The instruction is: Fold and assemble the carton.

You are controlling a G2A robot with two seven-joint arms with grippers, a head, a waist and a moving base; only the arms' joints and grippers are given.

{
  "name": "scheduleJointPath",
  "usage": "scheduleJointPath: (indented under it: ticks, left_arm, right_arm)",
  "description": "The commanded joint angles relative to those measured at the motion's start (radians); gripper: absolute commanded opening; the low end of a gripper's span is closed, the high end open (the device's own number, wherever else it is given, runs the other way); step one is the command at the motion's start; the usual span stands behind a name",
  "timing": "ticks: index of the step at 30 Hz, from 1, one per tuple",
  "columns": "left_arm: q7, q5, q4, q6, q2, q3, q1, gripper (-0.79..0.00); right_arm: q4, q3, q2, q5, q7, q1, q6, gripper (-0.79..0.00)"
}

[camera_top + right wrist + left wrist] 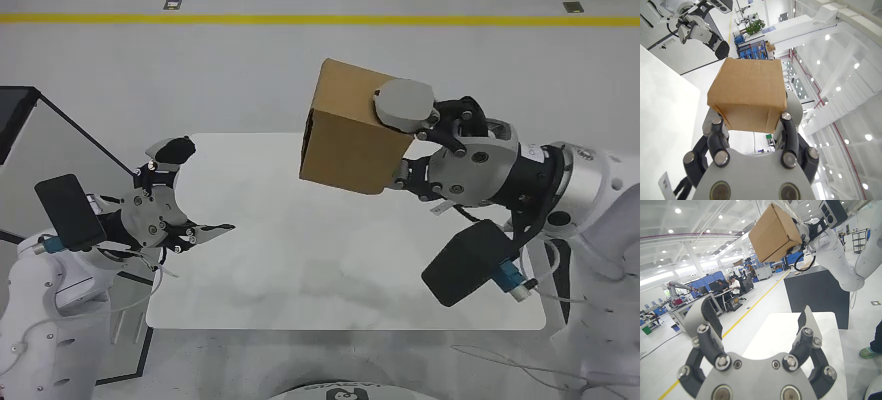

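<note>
A brown cardboard carton (pixel 350 125), folded into a closed box shape, hangs in the air above the middle of the white table's far edge. My right gripper (pixel 400 140) is shut on the carton, one finger on each side of it; its own wrist view shows the carton (pixel 748 94) clamped between the fingers (pixel 792 106). My left gripper (pixel 195 190) stands open over the table's left edge with nothing between its fingers (pixel 712 317). Its wrist view shows the carton (pixel 774 235) raised high and tilted.
A black cabinet (pixel 817 291) stands beyond the table's right end. A black-edged glass panel (pixel 40 130) stands to the table's left. A person's shoe (pixel 867 352) shows on the floor beside the table.
</note>
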Motion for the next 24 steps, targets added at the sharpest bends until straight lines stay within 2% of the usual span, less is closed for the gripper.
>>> scheduleJointPath:
  ticks: [1, 8, 17, 24]
  left_arm:
    - [0.000, 0.000, 0.000, 0.000, 0.000, 0.000, 0.000, 0.000]
    - [0.000, 0.000, 0.000, 0.000, 0.000, 0.000, 0.000, 0.000]
    - [0.000, 0.000, 0.000, 0.000, 0.000, 0.000, 0.000, 0.000]
    - [0.000, 0.000, 0.000, 0.000, 0.000, 0.000, 0.000, 0.000]
  right_arm:
    - [0.000, 0.000, 0.000, 0.000, 0.002, 0.000, 0.000, -0.785]
    - [0.000, -0.004, 0.002, -0.018, -0.007, 0.004, 0.005, -0.785]
    - [0.000, -0.013, 0.030, -0.223, -0.239, 0.024, 0.014, -0.785]
    - [0.000, -0.026, 0.053, -0.363, -0.399, 0.002, 0.077, -0.785]
